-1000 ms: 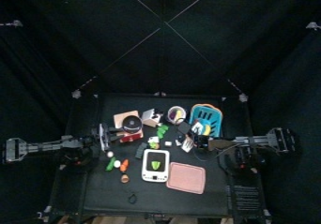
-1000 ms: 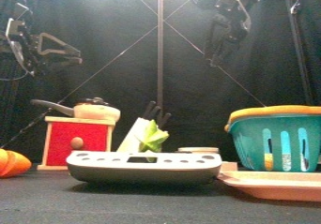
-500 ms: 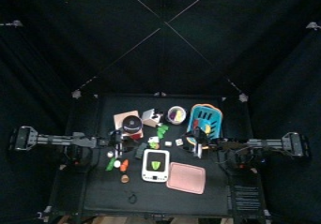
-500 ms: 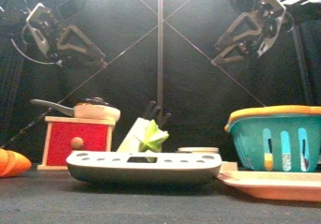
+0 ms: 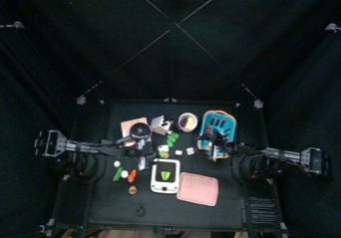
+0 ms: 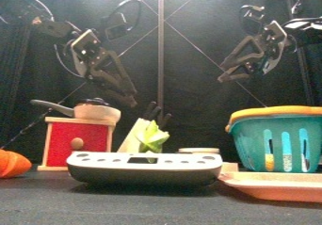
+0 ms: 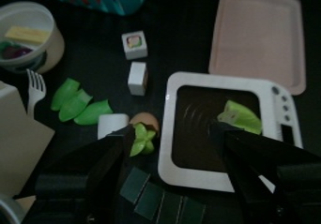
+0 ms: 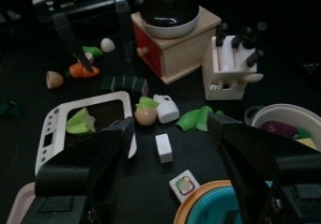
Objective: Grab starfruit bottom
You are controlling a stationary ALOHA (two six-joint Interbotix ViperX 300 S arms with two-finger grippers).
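Observation:
Several green starfruit pieces show. One starfruit piece lies in the white tray, and I see it again in the right wrist view. Three more pieces lie on the table beside the tray, and another sits at the tray's corner. I cannot tell which piece is the bottom. My left gripper hovers open above the tray, holding nothing. My right gripper is open and empty too, high over the table. From the front, both grippers hang well above the things.
A red box with a black pot, a knife block, a teal basket, a pink tray, a bowl and small blocks crowd the table. An orange piece lies at front left.
The left gripper has swung down and toward the middle, its jaws spreading wider. The right arm has shifted outward and lower. Nothing on the table has moved.

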